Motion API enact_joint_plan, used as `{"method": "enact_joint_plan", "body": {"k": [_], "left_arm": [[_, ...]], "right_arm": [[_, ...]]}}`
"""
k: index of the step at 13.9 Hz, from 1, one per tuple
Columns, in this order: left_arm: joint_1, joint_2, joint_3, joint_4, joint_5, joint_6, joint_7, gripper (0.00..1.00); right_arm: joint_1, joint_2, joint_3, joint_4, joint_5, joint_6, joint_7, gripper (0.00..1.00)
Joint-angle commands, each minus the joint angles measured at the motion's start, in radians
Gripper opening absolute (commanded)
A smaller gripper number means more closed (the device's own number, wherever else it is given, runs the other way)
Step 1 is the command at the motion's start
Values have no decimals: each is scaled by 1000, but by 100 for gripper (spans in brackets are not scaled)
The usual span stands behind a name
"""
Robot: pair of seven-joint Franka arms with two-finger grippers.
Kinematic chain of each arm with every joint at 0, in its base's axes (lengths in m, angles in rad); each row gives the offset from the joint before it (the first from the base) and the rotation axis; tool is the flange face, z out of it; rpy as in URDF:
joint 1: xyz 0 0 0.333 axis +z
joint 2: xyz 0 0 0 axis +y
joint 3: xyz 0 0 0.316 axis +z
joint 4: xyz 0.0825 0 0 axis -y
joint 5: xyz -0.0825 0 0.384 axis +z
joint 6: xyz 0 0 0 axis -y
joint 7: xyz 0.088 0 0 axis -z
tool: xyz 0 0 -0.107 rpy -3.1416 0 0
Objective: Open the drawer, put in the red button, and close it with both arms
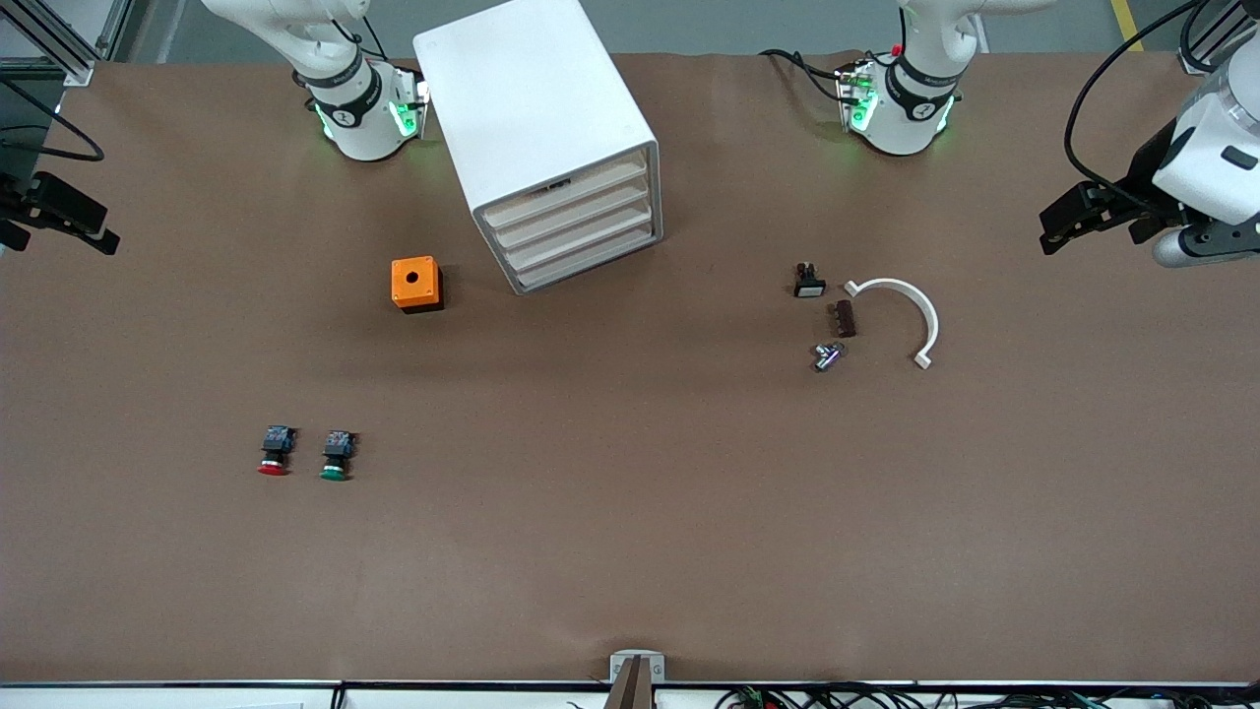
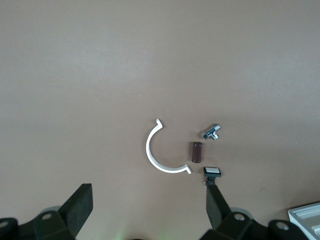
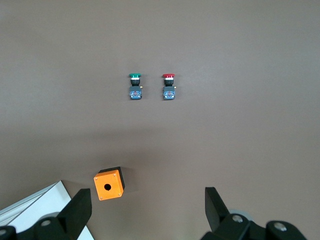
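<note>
Counter carries everything; nothing of the task is started. Step in hand: the opening one, drawer not yet pulled.

Cabinet sits between the two arm bases, angled, its four drawer fronts facing the front camera and slightly toward the left arm's end. All four are flush. Whichever drawer gets used, it is shut for now.

Left arm waits at its end of the counter. Left gripper hangs up in the air over that end's edge, fingers apart, holding nothing. Its wrist view looks down on a white curved bracket, a brown block, a small metal fitting and a black switch, all clustered together.

Right gripper hangs over the counter edge at the right arm's end, fingers apart, empty as well.

Orange box sits beside the cabinet, toward the right arm's end.

Red button lies well nearer the front camera than the orange box, cap toward the camera. Green button lies just beside it, apart, same pose.

Next move, my read: one gripper goes to a drawer front and needs a grip on its lip to pull straight out along the cabinet's angled axis. The cabinet may slide, so the other arm bracing it looks wise. Right arm is the natural pick for the red button; must not grab the green twin.
</note>
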Motion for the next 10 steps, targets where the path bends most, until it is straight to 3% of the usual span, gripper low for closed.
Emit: {"method": "enact_joint_plan", "body": {"k": [1,6,10], "left_arm": [[-4,9,2,18,24,-9,16,100],[2,27,6,21,23,-9,23,100],[13,101,8,23,10,-1,39,100]], "right_arm": [[-3,2,6,12,-13,-3,-8,100],[-5,4,6,12,-13,-1,-7,100],[-5,22,6,12,-13,0,-7,100]]}}
